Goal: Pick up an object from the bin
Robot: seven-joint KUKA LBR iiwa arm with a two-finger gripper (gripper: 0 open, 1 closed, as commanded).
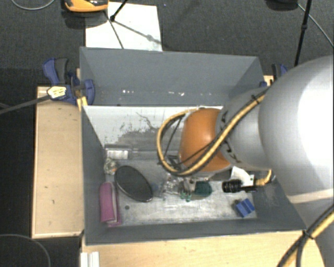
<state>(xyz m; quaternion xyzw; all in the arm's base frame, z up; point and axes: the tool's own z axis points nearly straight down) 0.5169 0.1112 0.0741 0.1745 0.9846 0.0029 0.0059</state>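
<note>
Bin (156, 78) noted grey. Oval disc (133, 183) black, flat bar (108, 202) purple, small block (244, 207) blue, lump (202, 190) dark green. Wrist cover (201, 138) seen orange; cable (163, 136) banded yellow-black.

The surrounding floor (31, 36) is dark and appears to be carpeted, though the texture is hard to confirm. A white sheet (141, 18) lies on it at the top, near an orange-yellow item (83, 5) cut off by the upper edge. Thin black cables (304, 31) cross the floor.

No text, label, brand, number or sign can be read anywhere here.
</note>
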